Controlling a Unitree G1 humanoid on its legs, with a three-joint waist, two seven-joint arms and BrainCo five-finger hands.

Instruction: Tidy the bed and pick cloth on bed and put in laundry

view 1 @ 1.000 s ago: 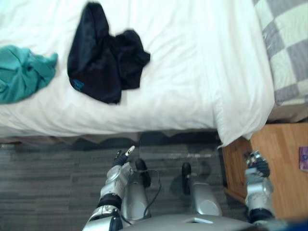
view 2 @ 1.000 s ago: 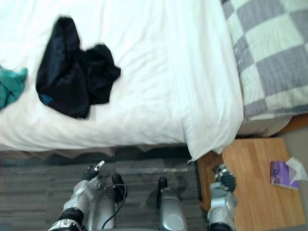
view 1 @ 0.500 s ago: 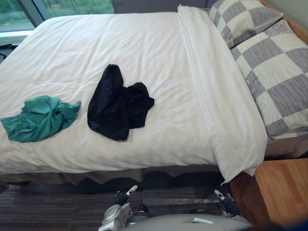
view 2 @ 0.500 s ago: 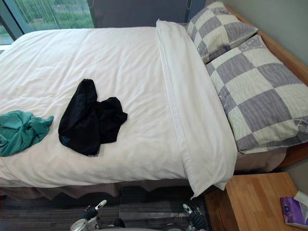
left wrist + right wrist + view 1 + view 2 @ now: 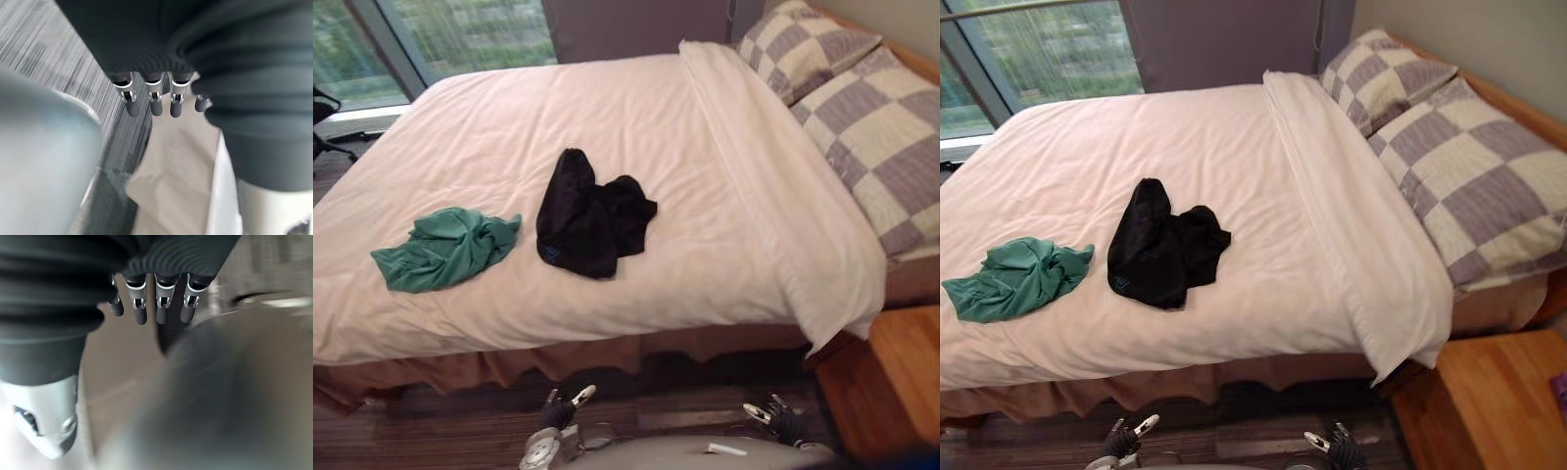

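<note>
While left hand (image 5: 558, 409) and right hand (image 5: 775, 421) hang low before the bed (image 5: 724, 284), fingers slack and empty, two cloths lie on its smooth white duvet: a crumpled green cloth (image 5: 445, 250) at left and a bunched black garment (image 5: 590, 217) mid-bed, apart. Grey-checked pillows (image 5: 881, 137) sit at far right.

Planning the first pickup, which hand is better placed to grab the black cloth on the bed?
Left, probably. The left hand hangs open nearly in line with the black cloth; the right hand sits well off to its right.
</note>
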